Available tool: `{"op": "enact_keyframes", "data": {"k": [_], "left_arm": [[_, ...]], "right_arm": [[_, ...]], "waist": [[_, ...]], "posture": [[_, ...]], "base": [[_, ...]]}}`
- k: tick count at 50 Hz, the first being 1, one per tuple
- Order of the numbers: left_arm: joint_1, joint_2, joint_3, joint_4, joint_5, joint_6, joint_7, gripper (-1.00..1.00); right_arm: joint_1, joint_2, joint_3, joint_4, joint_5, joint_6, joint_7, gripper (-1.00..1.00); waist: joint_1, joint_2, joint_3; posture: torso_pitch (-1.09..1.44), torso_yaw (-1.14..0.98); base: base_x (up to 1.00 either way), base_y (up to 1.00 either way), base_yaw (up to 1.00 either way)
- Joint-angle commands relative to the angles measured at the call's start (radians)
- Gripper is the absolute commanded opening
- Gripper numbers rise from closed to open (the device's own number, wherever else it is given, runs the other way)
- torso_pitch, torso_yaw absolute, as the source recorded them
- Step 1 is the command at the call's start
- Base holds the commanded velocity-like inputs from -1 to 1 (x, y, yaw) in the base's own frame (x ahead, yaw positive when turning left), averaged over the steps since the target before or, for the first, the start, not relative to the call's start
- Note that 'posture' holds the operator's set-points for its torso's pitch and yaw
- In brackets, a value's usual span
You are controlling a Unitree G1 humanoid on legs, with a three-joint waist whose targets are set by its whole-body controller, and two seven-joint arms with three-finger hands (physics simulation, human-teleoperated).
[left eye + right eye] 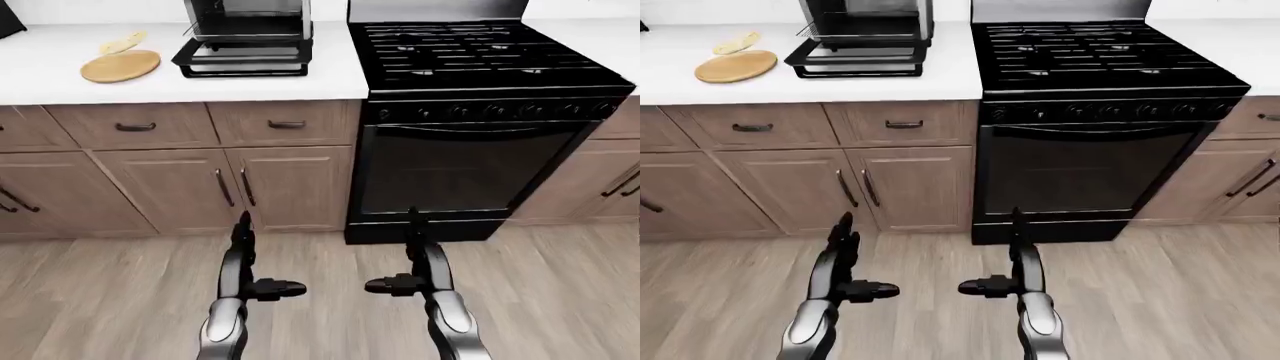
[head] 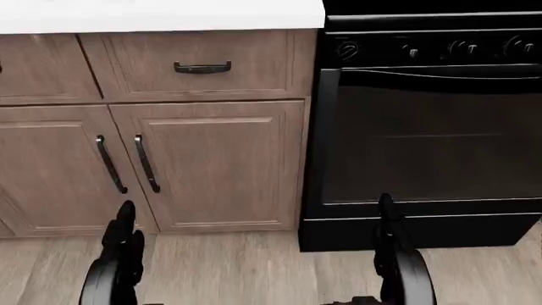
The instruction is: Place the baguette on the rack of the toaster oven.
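Observation:
A pale baguette [image 1: 122,42] lies just behind a round wooden board [image 1: 120,66] on the white counter, upper left of the left-eye view. To its right stands the toaster oven [image 1: 247,34] with its door folded down and the rack showing inside. My left hand [image 1: 248,259] and right hand [image 1: 408,255] are both open and empty, fingers pointing up, low over the floor and well short of the counter. They also show at the bottom of the head view [image 2: 122,244].
A black gas range [image 1: 470,67] with its oven door [image 1: 460,169] stands right of the counter. Wooden drawers and cabinet doors [image 1: 200,180] run under the white counter [image 1: 40,75]. Wood-plank floor [image 1: 100,300] lies between me and the cabinets.

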Motion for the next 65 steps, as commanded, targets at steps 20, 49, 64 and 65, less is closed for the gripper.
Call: {"op": "enact_keyframes", "data": {"k": [20,49,64,65], "left_arm": [[-0.093,0.065,0.087,-0.734,0.032,0.488,-0.066,1.00],[-0.299,0.173,0.162,-1.135,-0.035,0.979,-0.061,1.00],[-0.367,0.219,0.169,-1.135,-0.054,1.020,-0.028,1.00],[-0.367,0.216,0.168,-1.135,-0.048,1.021,-0.032,1.00]], "right_arm": [[-0.117,-0.030,-0.013,-0.605,-0.012,0.346,0.025,1.00],[-0.424,-0.346,-0.190,-1.135,0.466,0.988,-0.308,1.00],[-0.441,-0.245,-0.167,-1.135,0.297,1.016,-0.171,1.00],[-0.440,-0.244,-0.167,-1.135,0.298,1.013,-0.171,1.00]], "waist": [[0.009,-0.001,-0.087],[0.006,-0.001,-0.058],[-0.005,-0.043,-0.051],[-0.007,-0.048,-0.055]], "posture": [[0.00,0.00],[0.00,0.00],[0.00,0.00],[0.00,0.00]], "base": [[0.00,0.00,0.00],[0.00,0.02,0.00],[0.01,0.25,0.00],[0.03,0.37,0.00]]}}
